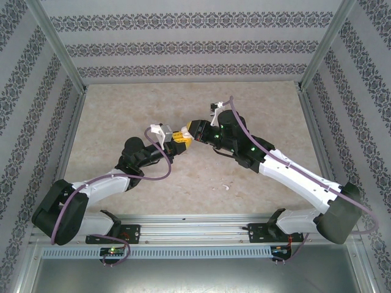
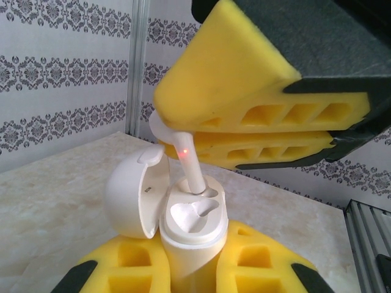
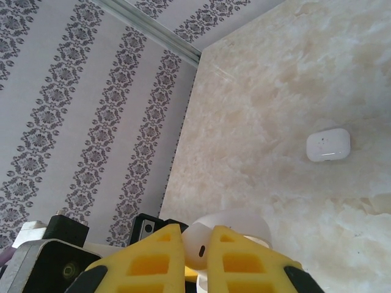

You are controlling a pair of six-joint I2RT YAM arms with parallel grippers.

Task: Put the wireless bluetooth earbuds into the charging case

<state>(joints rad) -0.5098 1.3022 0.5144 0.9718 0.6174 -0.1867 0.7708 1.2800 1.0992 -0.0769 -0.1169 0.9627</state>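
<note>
With the left gripper clamping the open charging case and the right gripper pinching an earbud at the socket mouth, a tilted stem may jam on the rim.

Bright, even light; soft faint shadows.

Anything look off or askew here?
Nothing spilled or damaged. One oddity: the earbud in the right hand meets the open charging case, held by the left hand, at a tilt, only partly in its socket, with a red spot glowing on it. The neighbouring socket is empty.
</note>
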